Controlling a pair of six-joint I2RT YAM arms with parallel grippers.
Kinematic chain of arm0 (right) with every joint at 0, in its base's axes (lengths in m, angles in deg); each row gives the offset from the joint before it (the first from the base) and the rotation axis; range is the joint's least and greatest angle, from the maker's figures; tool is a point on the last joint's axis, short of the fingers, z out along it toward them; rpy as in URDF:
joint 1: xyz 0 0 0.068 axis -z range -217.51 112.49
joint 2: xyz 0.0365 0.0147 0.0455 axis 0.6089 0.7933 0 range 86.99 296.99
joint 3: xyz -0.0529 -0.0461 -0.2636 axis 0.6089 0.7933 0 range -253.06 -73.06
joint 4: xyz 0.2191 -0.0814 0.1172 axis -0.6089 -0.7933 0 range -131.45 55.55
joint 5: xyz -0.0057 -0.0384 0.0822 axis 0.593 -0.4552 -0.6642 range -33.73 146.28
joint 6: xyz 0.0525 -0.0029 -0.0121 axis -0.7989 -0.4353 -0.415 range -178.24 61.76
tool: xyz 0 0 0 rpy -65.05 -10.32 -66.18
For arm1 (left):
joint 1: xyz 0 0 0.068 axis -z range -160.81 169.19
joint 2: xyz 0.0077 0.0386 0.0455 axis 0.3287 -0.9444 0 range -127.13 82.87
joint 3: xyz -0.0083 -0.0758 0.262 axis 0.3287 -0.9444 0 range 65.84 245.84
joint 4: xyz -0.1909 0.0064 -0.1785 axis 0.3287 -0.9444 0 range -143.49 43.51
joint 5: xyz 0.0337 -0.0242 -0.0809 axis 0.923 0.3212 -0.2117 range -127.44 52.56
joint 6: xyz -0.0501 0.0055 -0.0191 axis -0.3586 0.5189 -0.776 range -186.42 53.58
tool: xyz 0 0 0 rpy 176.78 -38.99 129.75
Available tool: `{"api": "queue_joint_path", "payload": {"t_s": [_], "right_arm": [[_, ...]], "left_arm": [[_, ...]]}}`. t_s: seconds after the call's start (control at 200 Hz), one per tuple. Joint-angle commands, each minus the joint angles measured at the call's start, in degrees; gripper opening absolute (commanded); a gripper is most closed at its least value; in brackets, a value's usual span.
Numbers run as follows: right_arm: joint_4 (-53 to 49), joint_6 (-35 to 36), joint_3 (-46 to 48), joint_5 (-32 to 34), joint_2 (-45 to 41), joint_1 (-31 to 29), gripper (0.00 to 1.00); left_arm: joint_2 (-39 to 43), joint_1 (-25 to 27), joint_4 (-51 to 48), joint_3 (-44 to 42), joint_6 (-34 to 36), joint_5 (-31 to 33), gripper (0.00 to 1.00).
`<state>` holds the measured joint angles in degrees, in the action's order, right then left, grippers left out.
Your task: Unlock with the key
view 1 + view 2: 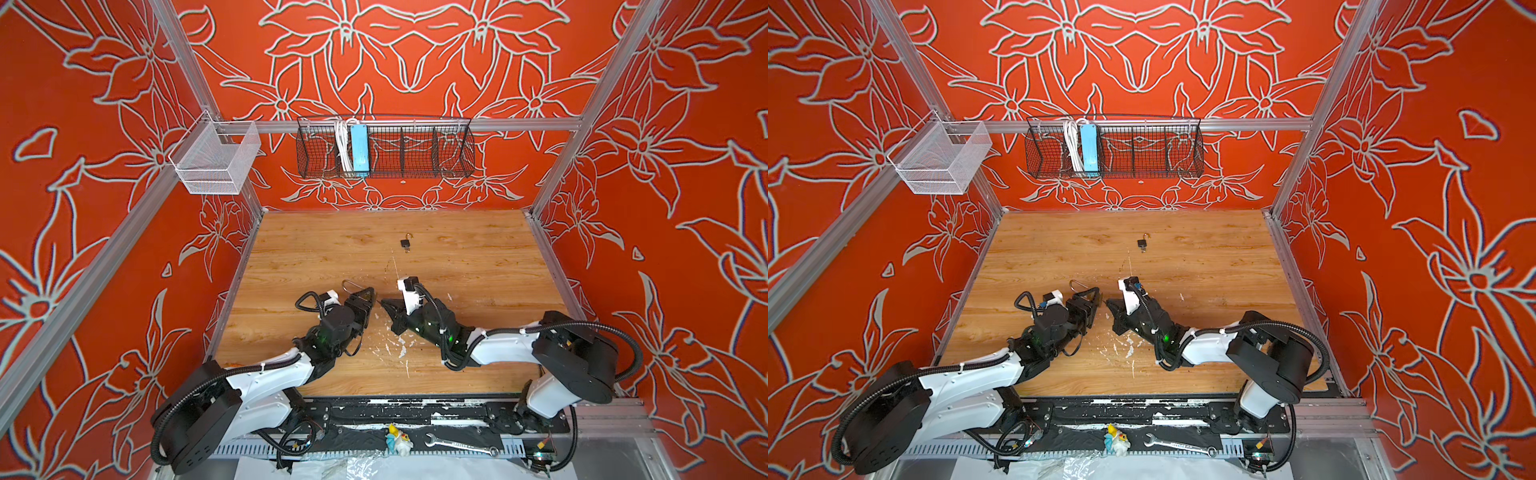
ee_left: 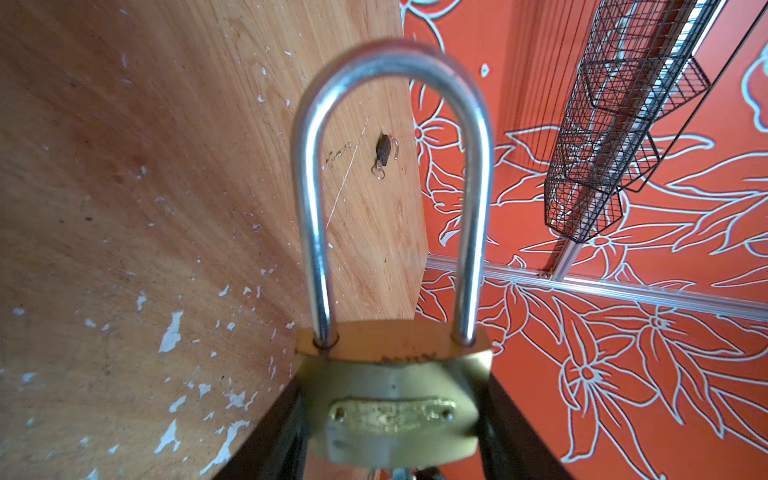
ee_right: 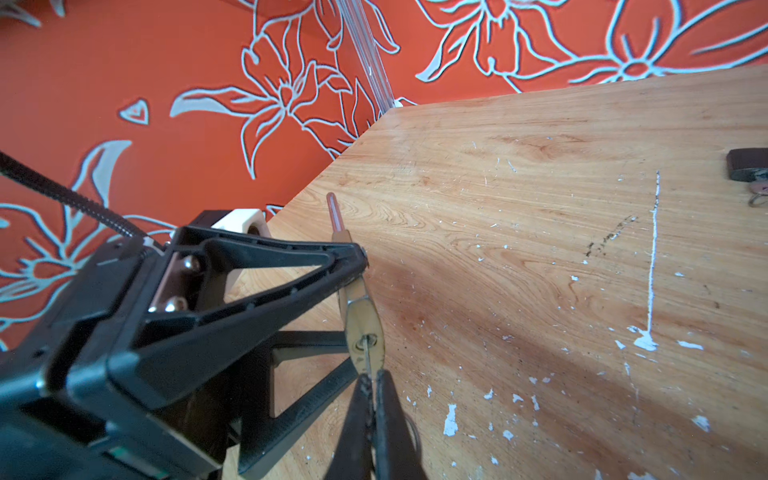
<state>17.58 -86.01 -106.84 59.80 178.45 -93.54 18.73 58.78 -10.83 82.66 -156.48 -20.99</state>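
The right gripper is clenched on the thin silver metal key, whose blade is seen entered in the keyhole in the base of the rounded brass padlock. That padlock is grasped by its sides in the left gripper, above the pale wooden table. The silver U-shaped shackle is seated at both legs, so the lock is judged not yet released. The turning step is in hand: a twist of the key about its own axis is called for, with the body braced. A small dark padlock is left well apart.

Top views: high, paired, looking down toward 12 o'clock; share whole table. Wrist views: close, share brass padlock.
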Motion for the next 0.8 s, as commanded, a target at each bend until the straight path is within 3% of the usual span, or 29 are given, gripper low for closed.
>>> {"api": "queue_joint_path", "payload": {"t_s": [0.0,0.36,0.611,0.796], "right_arm": [[7.06,-3.32,-0.50,4.28,2.44,-0.50,0.00],[19.36,-0.82,-0.42,11.85,9.90,-5.47,0.00],[19.11,-0.19,-1.90,12.78,9.55,-6.80,0.00],[12.38,1.50,-3.55,13.06,4.89,-6.74,0.00]], "left_arm": [[0.58,-0.04,4.19,1.11,-0.47,0.05,0.00],[2.68,-0.04,2.49,0.85,0.75,1.98,0.00],[1.81,-0.05,1.34,1.76,2.97,2.24,0.00],[0.19,-0.04,0.81,2.72,3.54,1.04,0.00]]}}
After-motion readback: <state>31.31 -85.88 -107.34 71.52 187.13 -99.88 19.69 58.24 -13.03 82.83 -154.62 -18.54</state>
